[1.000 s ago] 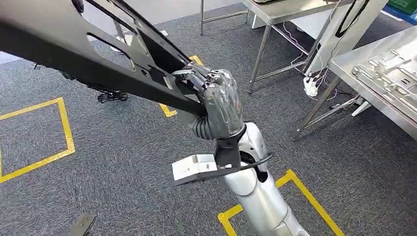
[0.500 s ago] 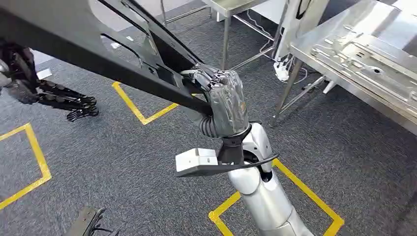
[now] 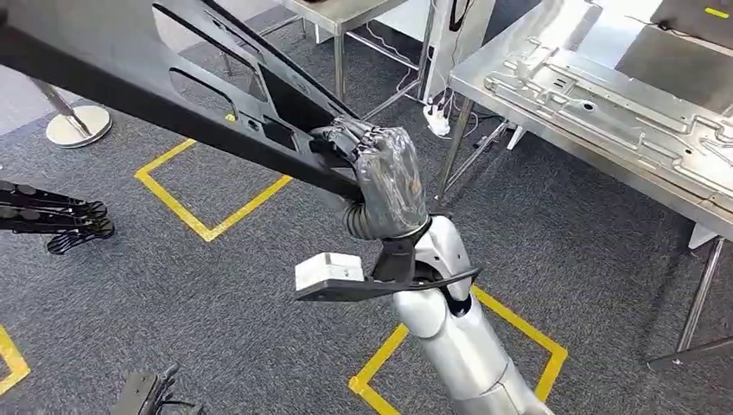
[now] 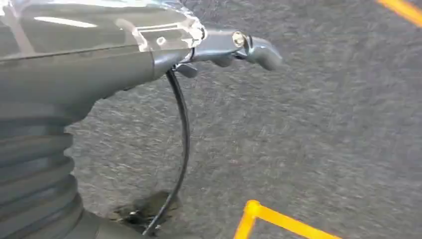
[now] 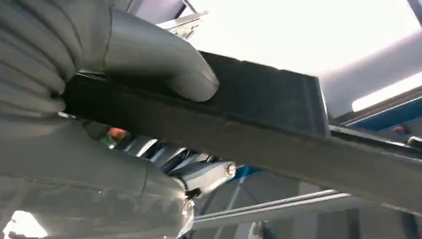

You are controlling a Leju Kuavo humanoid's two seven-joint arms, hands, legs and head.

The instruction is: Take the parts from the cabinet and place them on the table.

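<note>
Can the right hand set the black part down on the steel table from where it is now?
Probably not yet: the right hand grips the black part over carpet, and the steel table stands apart, farther right.

Grey carpet (image 3: 216,294) covers the floor, marked with yellow tape lines (image 3: 207,226): one angle toward nine o'clock of centre, another corner at five o'clock, a short piece at the lower left edge. A round silver stand base (image 3: 78,126) sits on the carpet at ten o'clock. A black jointed object (image 3: 54,218) reaches in from the left edge at nine o'clock. At one o'clock a white power strip (image 3: 438,121) with cables lies on the floor.
</note>
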